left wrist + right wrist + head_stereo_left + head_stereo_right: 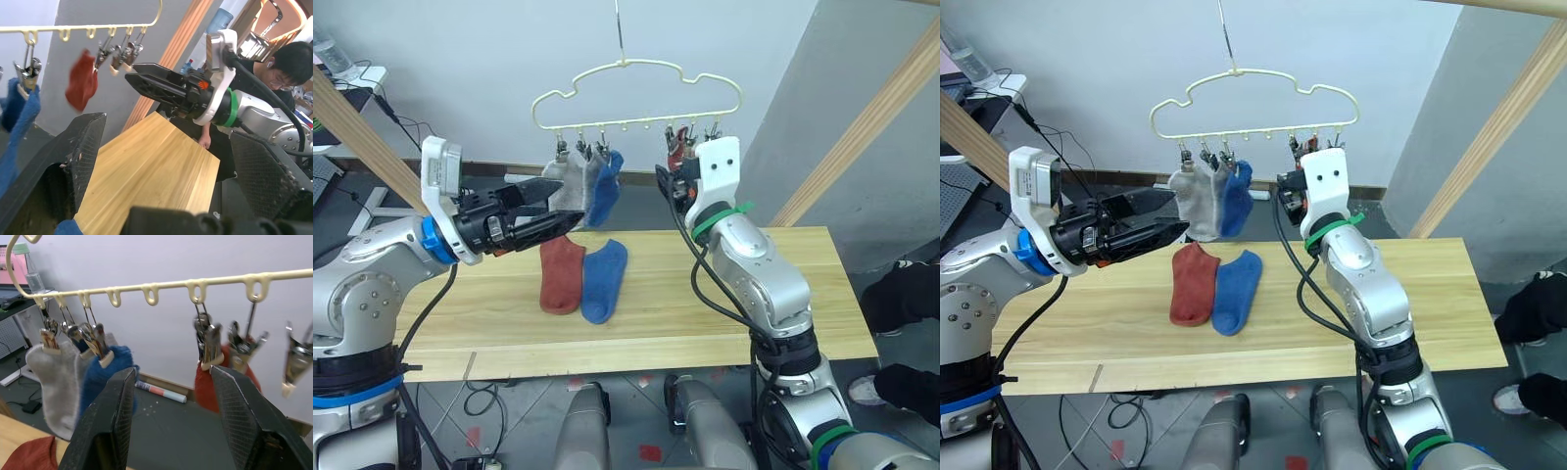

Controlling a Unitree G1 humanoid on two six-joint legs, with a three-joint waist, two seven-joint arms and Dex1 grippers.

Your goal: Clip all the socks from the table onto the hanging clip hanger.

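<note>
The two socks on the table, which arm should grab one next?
Probably the left. Its open, empty pincer is raised well above the level of the rust-red sock and blue sock on the table. The right pincer, also open, is raised at the clip hanger.

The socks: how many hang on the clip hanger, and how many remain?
Four hang on the clip hanger: two grey socks, a blue sock, a rust-red sock. Both the left gripper and the right gripper are open and empty. A red sock and another blue sock remain on the table.
</note>
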